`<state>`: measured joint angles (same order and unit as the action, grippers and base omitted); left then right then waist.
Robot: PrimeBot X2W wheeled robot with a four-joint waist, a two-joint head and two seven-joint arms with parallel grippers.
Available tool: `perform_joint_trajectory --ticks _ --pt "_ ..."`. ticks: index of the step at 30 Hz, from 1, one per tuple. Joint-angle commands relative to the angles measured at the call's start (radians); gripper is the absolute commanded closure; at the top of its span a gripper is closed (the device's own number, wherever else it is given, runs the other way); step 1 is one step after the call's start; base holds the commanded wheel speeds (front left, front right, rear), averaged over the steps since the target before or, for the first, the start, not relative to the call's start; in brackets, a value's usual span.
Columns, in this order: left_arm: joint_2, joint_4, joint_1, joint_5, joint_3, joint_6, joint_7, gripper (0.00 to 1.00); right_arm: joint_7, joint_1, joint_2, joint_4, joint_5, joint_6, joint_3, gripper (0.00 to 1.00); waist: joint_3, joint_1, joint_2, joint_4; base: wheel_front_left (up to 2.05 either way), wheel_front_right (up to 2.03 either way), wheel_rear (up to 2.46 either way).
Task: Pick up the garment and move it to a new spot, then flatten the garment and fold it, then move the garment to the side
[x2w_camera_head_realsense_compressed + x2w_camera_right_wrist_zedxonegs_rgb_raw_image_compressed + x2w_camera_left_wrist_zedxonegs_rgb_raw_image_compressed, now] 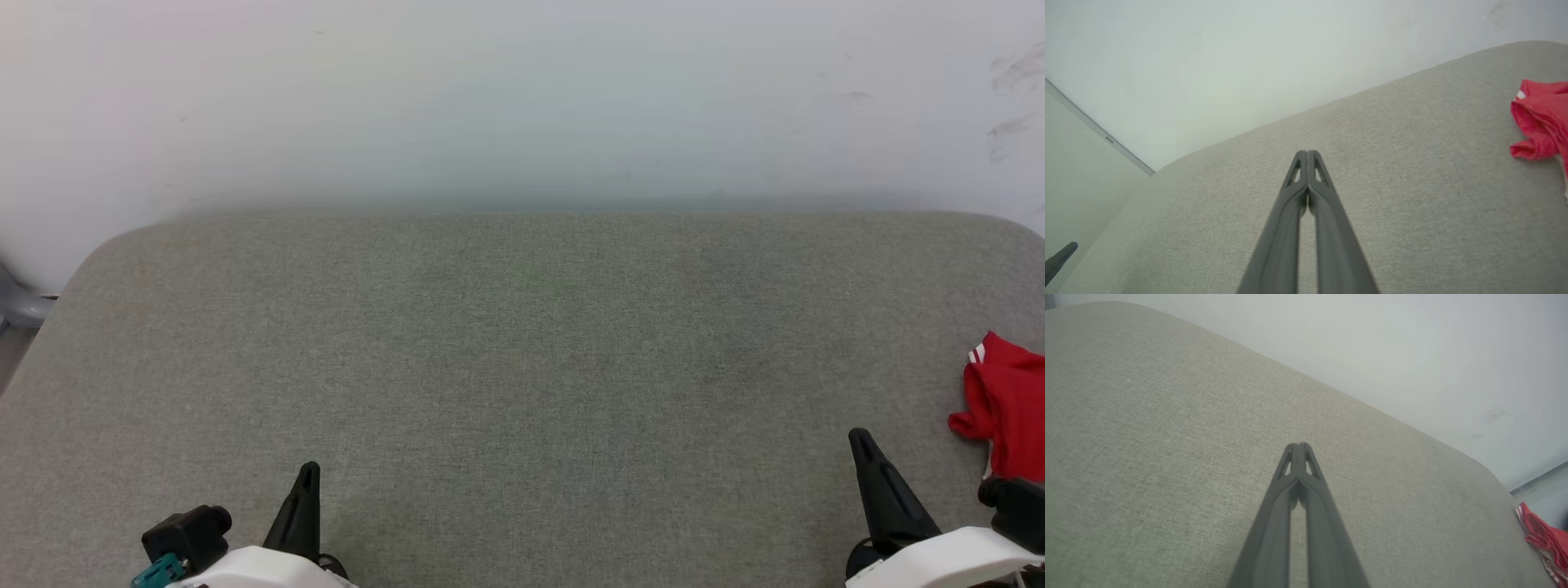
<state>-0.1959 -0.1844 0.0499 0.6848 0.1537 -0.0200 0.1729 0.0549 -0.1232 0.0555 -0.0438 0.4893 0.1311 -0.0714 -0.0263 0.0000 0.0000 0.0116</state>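
Note:
The garment (1006,412) is a crumpled red jersey with white stripes, lying at the far right edge of the grey padded surface (522,351). It also shows at the right edge in the right wrist view as a red bunch (1541,118), and low right in the left wrist view (1545,539). My right gripper (861,441) hovers just left of it, apart from it, fingers pressed together with nothing between them (1306,155). My left gripper (309,474) is at the lower left, far from the garment, also shut and empty (1299,447).
A pale wall (522,98) rises right behind the surface's far edge. The surface has rounded corners; a grey object (20,302) sits beyond its far left corner. The other arm's dark fingertip (1061,257) shows low left in the right wrist view.

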Motion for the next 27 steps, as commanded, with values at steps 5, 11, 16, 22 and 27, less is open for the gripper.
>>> perform_joint_trajectory --ticks 5,11,16,22,27 --pt "0.01 0.006 -0.041 0.086 -0.029 0.016 -0.024 1.0 0.001 0.044 0.01 0.014 0.109 0.0 0.001 1.0 0.001 0.0 0.0 -0.001 0.0 0.0 0.0" --pt "0.022 0.001 -0.053 0.162 -0.051 0.029 -0.047 1.0 0.003 0.061 0.012 0.038 0.204 0.0 0.0 1.0 0.003 0.0 0.0 -0.001 0.0 0.0 0.0" --pt "0.032 -0.004 -0.061 0.222 -0.067 0.039 -0.066 1.0 0.006 0.076 0.013 0.058 0.277 0.0 0.0 1.0 0.004 0.0 0.0 -0.002 0.0 0.0 0.0" --pt "0.04 -0.008 -0.071 0.279 -0.084 0.048 -0.083 1.0 0.008 0.088 0.014 0.076 0.347 0.0 -0.001 1.0 0.006 0.0 0.0 -0.002 0.0 0.0 0.0" --pt "0.049 -0.012 -0.078 0.333 -0.098 0.057 -0.101 1.0 0.01 0.101 0.014 0.093 0.414 0.0 -0.002 1.0 0.007 0.0 0.0 -0.003 0.0 0.0 0.0"
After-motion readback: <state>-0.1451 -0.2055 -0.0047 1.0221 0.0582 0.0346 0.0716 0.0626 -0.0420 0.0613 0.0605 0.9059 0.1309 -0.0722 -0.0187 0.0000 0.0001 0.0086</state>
